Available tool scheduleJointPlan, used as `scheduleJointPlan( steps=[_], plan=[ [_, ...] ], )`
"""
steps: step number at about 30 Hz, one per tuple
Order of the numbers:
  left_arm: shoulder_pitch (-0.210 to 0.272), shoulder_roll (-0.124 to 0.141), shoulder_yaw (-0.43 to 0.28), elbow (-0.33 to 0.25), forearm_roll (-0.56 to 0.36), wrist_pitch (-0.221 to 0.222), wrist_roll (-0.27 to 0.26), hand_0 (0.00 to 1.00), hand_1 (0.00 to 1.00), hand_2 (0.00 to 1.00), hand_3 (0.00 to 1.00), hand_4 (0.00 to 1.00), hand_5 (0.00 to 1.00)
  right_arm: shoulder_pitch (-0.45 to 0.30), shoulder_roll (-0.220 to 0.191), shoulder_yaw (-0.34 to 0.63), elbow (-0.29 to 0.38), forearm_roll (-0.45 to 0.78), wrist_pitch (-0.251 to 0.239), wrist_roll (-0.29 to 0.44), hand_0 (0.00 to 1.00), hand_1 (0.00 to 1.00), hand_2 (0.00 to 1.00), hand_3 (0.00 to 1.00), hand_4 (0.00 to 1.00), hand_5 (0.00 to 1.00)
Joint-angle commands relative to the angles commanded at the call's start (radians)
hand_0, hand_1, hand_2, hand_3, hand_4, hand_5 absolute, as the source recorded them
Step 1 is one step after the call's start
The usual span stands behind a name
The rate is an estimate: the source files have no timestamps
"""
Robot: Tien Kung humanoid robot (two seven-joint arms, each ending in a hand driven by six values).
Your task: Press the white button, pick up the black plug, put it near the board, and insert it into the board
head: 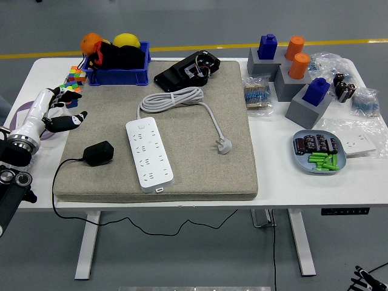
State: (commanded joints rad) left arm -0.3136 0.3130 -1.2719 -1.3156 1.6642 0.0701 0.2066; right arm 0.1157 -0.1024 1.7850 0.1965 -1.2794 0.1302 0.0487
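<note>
Your left hand hovers fingers spread, empty, off the mat's left edge; the power strip lies mid-mat to its right, long axis near-to-far; black plug sits between, near the mat's left edge; right gripper's in the bottom-right corner.

the left hand has open mat to its right as far as the black plug and white power strip. beyond it stand a colour cube and blue bin; farther right, the coiled cable.
</note>
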Motion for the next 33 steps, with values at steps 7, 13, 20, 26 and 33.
scheduleJointPlan(
  steps=[7, 13, 20, 26, 33],
  plan=[
    [-0.094, 0.029, 0.158, 0.027, -0.066, -0.002, 0.010, 0.530, 0.633, 0.571, 0.640, 0.416, 0.002, 0.007, 0.000, 0.003, 0.000, 0.003, -0.001, 0.001, 0.776, 0.609, 0.625, 0.621, 0.722, 0.471],
    [-0.206, 0.039, 0.308, 0.092, -0.100, -0.019, 0.054, 0.158, 0.249, 0.322, 0.630, 0.002, 0.002, 0.008, -0.001, 0.009, -0.004, -0.001, -0.001, 0.000, 0.778, 0.608, 0.625, 0.621, 0.722, 0.471],
    [-0.337, 0.034, 0.433, 0.187, -0.168, -0.078, 0.141, 0.044, 0.034, 0.123, 0.739, 0.002, 0.002, 0.012, -0.004, 0.009, -0.004, 0.002, -0.003, 0.001, 0.777, 0.609, 0.625, 0.622, 0.722, 0.471],
    [-0.435, 0.036, 0.530, 0.245, -0.225, -0.125, 0.245, 0.044, 0.034, 0.123, 0.739, 0.002, 0.002, 0.015, -0.007, 0.012, -0.006, 0.001, -0.004, 0.000, 0.777, 0.609, 0.625, 0.622, 0.722, 0.471],
    [-0.499, 0.028, 0.627, 0.302, -0.274, -0.155, 0.292, 0.026, 0.025, 0.108, 0.725, 0.002, 0.002, 0.017, -0.008, 0.014, -0.007, 0.000, -0.004, 0.000, 0.778, 0.608, 0.625, 0.621, 0.722, 0.471]
  ],
)
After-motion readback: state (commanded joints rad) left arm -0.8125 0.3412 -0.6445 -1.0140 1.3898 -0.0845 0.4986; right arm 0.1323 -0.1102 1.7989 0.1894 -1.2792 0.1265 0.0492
